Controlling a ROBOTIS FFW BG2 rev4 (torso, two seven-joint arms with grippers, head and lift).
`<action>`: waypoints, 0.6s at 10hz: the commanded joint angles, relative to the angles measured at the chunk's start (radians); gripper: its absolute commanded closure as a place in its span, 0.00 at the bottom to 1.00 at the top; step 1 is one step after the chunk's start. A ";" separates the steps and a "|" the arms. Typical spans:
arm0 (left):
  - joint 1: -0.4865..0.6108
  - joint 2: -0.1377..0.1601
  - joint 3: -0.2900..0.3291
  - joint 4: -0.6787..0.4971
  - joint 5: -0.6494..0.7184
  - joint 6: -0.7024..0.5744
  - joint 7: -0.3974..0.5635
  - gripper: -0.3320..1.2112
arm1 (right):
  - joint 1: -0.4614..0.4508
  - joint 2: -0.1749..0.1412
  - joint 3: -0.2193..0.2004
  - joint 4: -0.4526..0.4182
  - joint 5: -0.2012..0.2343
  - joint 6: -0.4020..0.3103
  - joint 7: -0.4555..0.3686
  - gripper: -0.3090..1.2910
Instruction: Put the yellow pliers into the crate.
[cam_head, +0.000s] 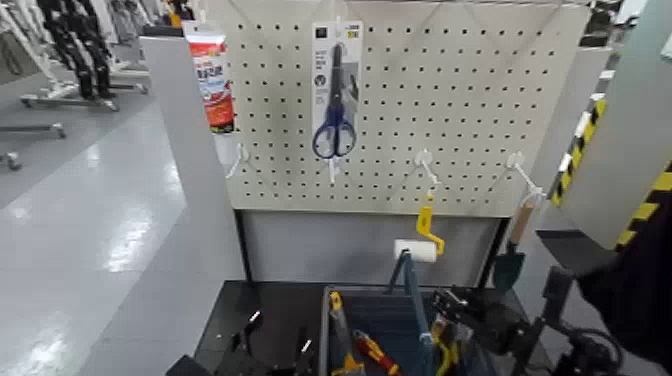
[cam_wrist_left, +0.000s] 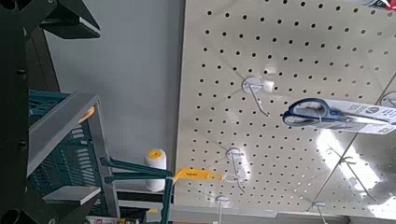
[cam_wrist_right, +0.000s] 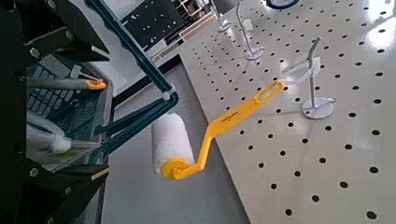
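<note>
Head view | pliers (cam_head: 446, 354) yellow handles, at crate (cam_head: 326, 330) right edge | right gripper (cam_head: 470, 318) beside them, jaws unclear | package text unreadable

The pegboard (cam_head: 440, 90) is off-white, dotted with a regular grid of small dark holes, and carries blue-handled scissors (cam_head: 335, 120) on a grey and white card. A paint roller (cam_wrist_right: 201, 135) hangs there with a bright yellow handle and white sleeve. Below, the crate (cam_head: 405, 320) is dark blue-grey with teal handle bars, holding red-and-yellow tool handles (cam_head: 375, 352), and the surface (cam_head: 270, 315) is black.
</note>
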 joint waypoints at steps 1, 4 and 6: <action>0.000 0.001 0.000 0.000 0.000 0.000 -0.001 0.29 | 0.008 0.004 0.003 -0.014 0.000 -0.038 -0.014 0.23; -0.002 0.003 -0.002 0.000 0.000 0.000 -0.003 0.29 | 0.072 0.018 0.006 -0.093 0.029 -0.176 -0.132 0.23; -0.002 0.003 -0.002 -0.002 0.000 0.000 -0.003 0.29 | 0.146 0.023 0.036 -0.151 0.097 -0.331 -0.213 0.23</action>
